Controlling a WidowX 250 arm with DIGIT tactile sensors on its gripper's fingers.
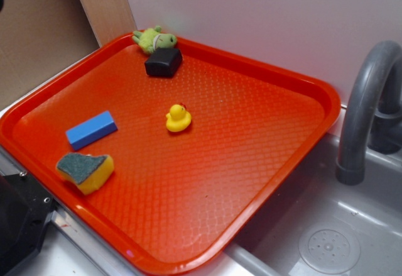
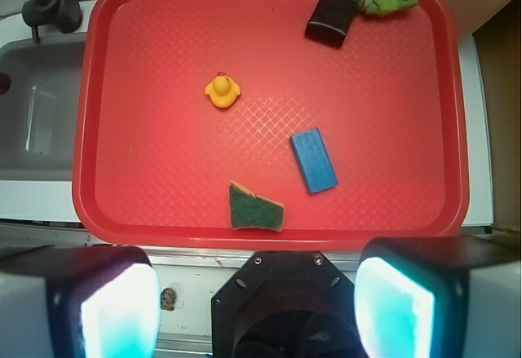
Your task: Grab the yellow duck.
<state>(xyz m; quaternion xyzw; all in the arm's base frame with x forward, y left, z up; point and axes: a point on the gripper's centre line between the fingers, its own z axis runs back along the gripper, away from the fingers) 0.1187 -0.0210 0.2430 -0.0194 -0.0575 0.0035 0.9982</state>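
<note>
Yellow rubber duck [image 2: 222, 91], tiny with a red-orange head mark, sits alone left of centre on the red plastic tray [image 2: 269, 236]. The gripper [image 2: 257, 305] hangs high off the near edge, fingers wide apart and empty: the approach looks not yet begun. Next it must travel out and descend. Only the exterior view shows the duck's upright profile.

Red tray [image 1: 295, 144], waffle-textured floor, raised rim, sits partly over a grey sink [image 1: 326, 238]. On tray in exterior view: yellow duck [image 1: 178, 118] near centre, upright, apart from everything. Blue block [image 1: 92, 129] at left, lying flat. Sponge [image 1: 86, 171], dark green top, lower left, near rim. Black block [image 1: 164, 62] at top, green plush frog [image 1: 154, 38] just behind it against the rim.
</note>
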